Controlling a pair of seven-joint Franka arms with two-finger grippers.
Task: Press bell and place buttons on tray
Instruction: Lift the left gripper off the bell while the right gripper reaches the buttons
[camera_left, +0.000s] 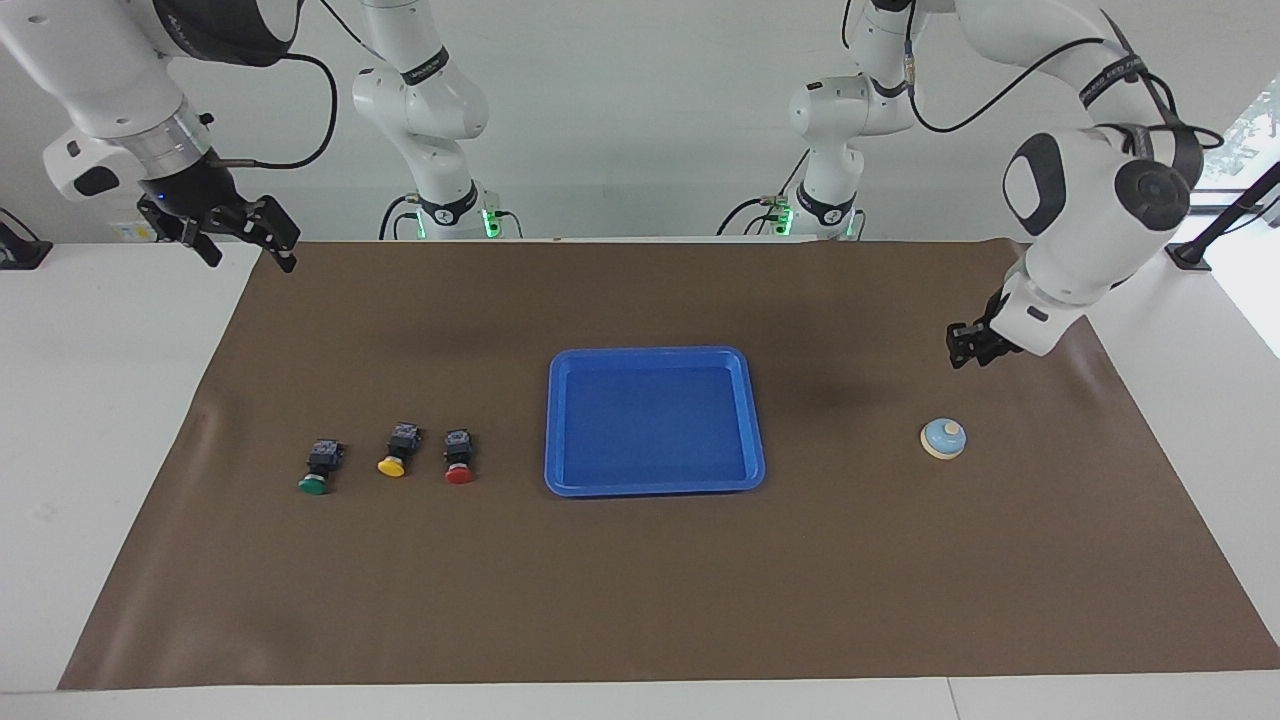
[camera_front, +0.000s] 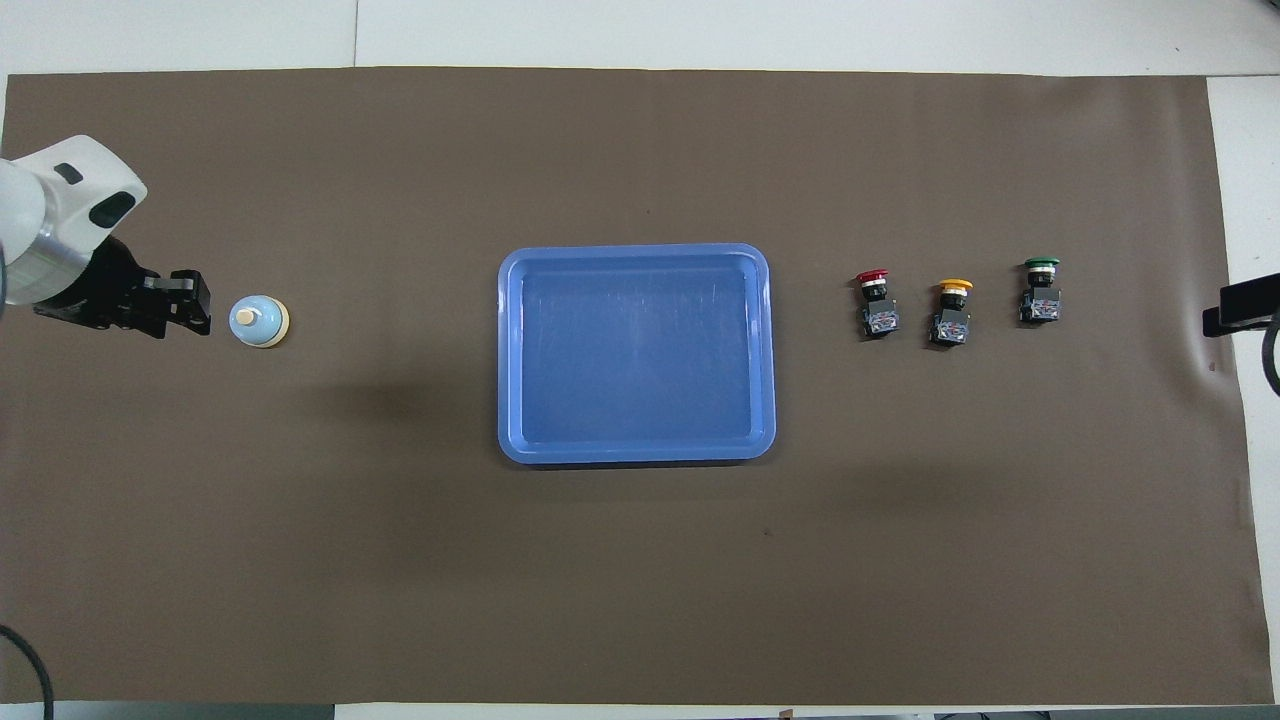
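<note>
The light-blue bell (camera_left: 943, 438) (camera_front: 259, 321) stands on the brown mat toward the left arm's end. My left gripper (camera_left: 963, 348) (camera_front: 188, 302) hangs partly open over the mat just beside the bell, not touching it. The green button (camera_left: 318, 470) (camera_front: 1040, 292), the yellow button (camera_left: 398, 450) (camera_front: 950, 312) and the red button (camera_left: 459, 456) (camera_front: 875, 303) lie in a row toward the right arm's end. The blue tray (camera_left: 650, 355) (camera_front: 635, 250) lies empty mid-table. My right gripper (camera_left: 252, 252) waits open and empty, raised near the mat's edge.
The brown mat (camera_left: 640, 600) covers most of the white table. The two arm bases stand at the table's edge near the robots. Only a black part of the right gripper (camera_front: 1240, 305) shows at the edge of the overhead view.
</note>
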